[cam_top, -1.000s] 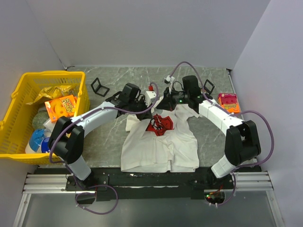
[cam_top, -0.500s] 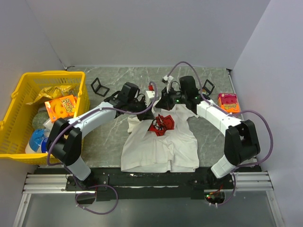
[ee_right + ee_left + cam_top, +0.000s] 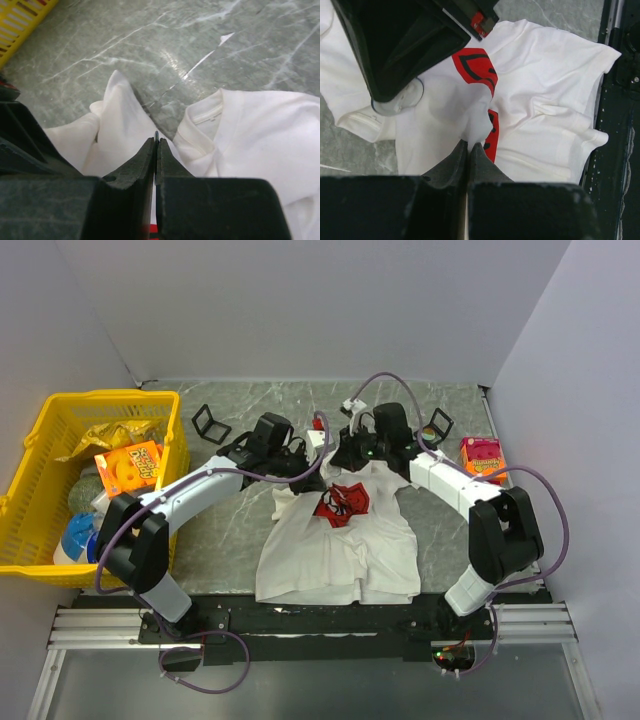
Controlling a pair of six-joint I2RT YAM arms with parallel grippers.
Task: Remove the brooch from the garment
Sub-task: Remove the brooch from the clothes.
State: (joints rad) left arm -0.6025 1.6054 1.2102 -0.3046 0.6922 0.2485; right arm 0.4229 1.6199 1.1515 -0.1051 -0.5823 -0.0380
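Note:
The white T-shirt (image 3: 340, 555) lies crumpled on the marble table, its red print (image 3: 341, 502) bunched up. My left gripper (image 3: 303, 468) is shut on a raised fold of the shirt (image 3: 480, 125) beside the red print (image 3: 476, 70). My right gripper (image 3: 349, 458) is shut on a thin round clear disc, the brooch (image 3: 400, 97), which shows edge-on between its tips (image 3: 156, 136). The right gripper (image 3: 156, 142) is just above the shirt's collar (image 3: 205, 117). In the left wrist view my left gripper (image 3: 469, 146) pinches the cloth at its very tips.
A yellow basket (image 3: 40, 440) with snack packs stands at the far left. An orange box (image 3: 484, 456) lies at the right. Two small black frames (image 3: 210, 423) (image 3: 438, 424) stand behind the arms. A black rail (image 3: 320, 618) runs along the near edge.
Both grippers have shifted slightly left and back over the shirt's top. The upper part of the shirt has been drawn up and the red print has bunched a little more.

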